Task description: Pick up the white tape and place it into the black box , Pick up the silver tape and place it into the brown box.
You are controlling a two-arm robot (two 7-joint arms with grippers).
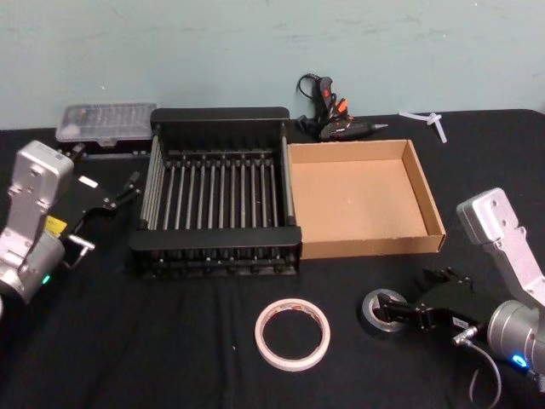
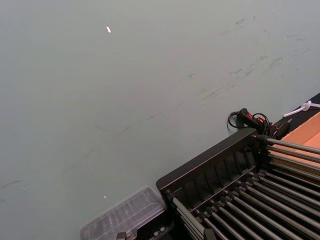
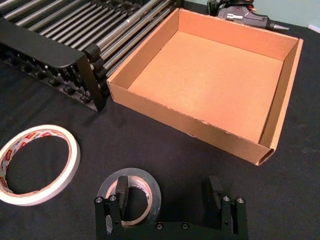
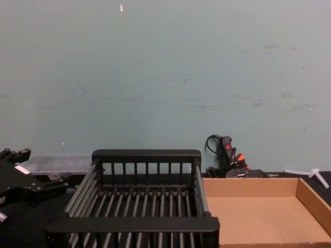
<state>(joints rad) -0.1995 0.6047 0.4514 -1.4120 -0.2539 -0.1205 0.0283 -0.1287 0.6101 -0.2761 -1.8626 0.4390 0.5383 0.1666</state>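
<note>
The silver tape (image 1: pixel 375 308) (image 3: pixel 146 176) lies flat on the black cloth, in front of the brown box (image 1: pixel 366 246) (image 3: pixel 190 126). My right gripper (image 1: pixel 400 313) (image 3: pixel 168 192) is open and low over it. One finger stands in the roll's hole, the other outside its rim. To the left of it lies the white tape (image 1: pixel 292 333) (image 3: pixel 46 131), flat, with red print inside. The black box (image 1: pixel 220 118) (image 3: pixel 45 47) (image 4: pixel 146 154) stands behind, beside the brown box. My left gripper (image 1: pixel 128 189) (image 4: pixel 51 185) hangs idle to the left of the black box.
A glue gun (image 1: pixel 328 111) (image 2: pixel 247 117) with its cable lies behind the two boxes by the wall. At the back left stands a clear plastic case (image 1: pixel 106 123) (image 2: pixel 125 215). A white plastic piece (image 1: pixel 426 119) rests at the back right.
</note>
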